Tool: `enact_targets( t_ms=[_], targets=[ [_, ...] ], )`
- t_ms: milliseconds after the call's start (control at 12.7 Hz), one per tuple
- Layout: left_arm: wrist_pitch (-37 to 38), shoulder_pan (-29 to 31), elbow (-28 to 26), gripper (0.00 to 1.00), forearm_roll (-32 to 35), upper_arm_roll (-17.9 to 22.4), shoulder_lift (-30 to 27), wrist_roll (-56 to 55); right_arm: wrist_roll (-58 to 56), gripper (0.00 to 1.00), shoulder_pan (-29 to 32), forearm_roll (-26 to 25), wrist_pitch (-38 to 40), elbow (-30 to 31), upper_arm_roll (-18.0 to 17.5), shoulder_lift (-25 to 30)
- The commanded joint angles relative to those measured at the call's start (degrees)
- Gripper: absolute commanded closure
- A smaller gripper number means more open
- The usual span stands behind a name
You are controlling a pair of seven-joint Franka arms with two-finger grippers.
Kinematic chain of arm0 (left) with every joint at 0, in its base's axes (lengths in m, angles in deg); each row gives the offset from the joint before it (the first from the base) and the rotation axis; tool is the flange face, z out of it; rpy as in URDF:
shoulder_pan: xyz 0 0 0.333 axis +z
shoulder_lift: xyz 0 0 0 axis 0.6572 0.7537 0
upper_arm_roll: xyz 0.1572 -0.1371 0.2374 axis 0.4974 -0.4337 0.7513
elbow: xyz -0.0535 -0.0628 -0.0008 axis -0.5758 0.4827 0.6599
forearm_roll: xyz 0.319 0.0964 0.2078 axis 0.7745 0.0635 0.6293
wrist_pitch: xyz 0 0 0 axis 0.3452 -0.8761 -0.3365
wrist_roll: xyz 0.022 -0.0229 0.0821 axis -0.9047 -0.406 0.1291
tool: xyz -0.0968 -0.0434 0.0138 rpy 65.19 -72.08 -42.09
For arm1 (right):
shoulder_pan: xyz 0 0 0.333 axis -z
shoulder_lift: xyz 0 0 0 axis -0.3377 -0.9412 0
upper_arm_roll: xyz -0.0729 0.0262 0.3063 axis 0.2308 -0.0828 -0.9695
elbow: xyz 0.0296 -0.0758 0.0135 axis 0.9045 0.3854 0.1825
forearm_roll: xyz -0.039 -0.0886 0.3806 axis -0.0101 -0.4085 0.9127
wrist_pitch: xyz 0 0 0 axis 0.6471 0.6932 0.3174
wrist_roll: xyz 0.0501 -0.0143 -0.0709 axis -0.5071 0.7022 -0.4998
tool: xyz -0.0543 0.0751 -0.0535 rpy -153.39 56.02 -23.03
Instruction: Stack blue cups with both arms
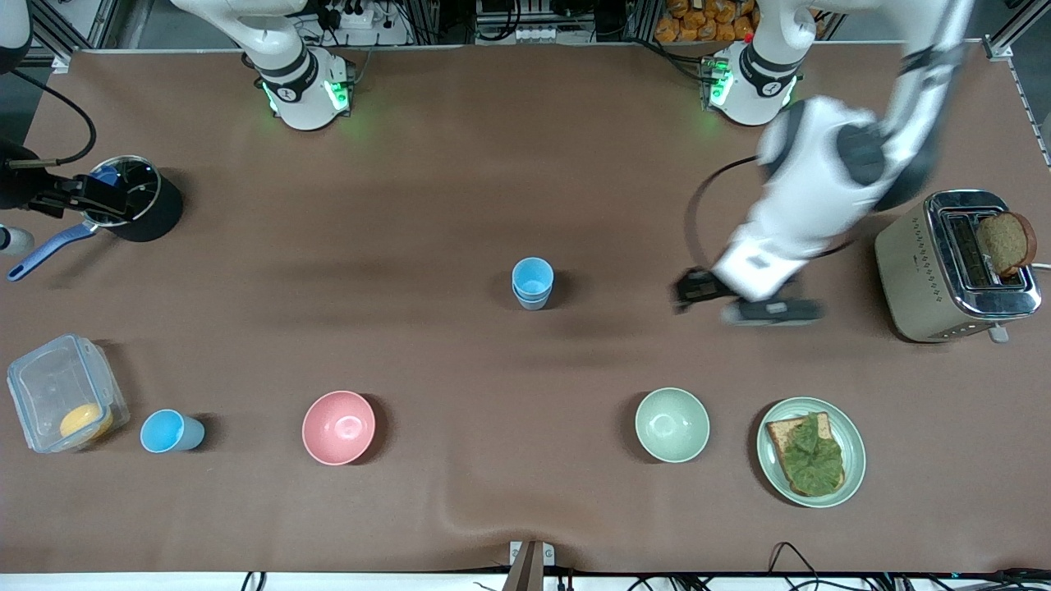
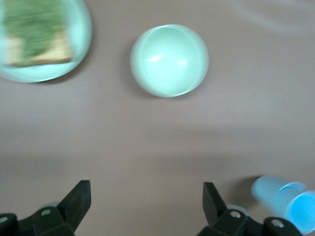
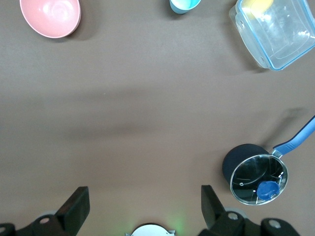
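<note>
Two blue cups are sitting nested mid-table, a third is standing apart, and both of your grippers are empty.

You are looking at the stacked cups [image 1: 532,283] standing upright at the middle of the table [image 1: 460,205], one inside the other. Your left gripper [image 1: 743,300] is hanging with its jaws spread wide and nothing between them, over bare table between the stack and the toaster [image 1: 952,267]. The single blue cup [image 1: 168,431] is sitting between the clear box [image 1: 61,394] and the pink bowl [image 1: 338,427]. Your right gripper [image 3: 145,214] is waiting, fingers apart and empty, near the pot [image 1: 131,197]. The green bowl [image 1: 672,424] is resting beside the plate [image 1: 772,472].
</note>
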Motion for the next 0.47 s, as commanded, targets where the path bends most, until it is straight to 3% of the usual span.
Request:
enact_targets(
  t_ms=[0, 393],
  targets=[
    [10.3, 7.9, -4.4, 0.00, 1.5, -1.0, -11.4, 8.1, -0.3, 0.00, 1.3, -1.0, 0.3, 0.2, -1.0, 0.4],
    [24.3, 11.3, -1.7, 0.00, 5.4, -1.5, -19.1, 7.9, -0.3, 0.00, 1.3, -1.0, 0.3, 0.2, -1.0, 0.5]
  ],
)
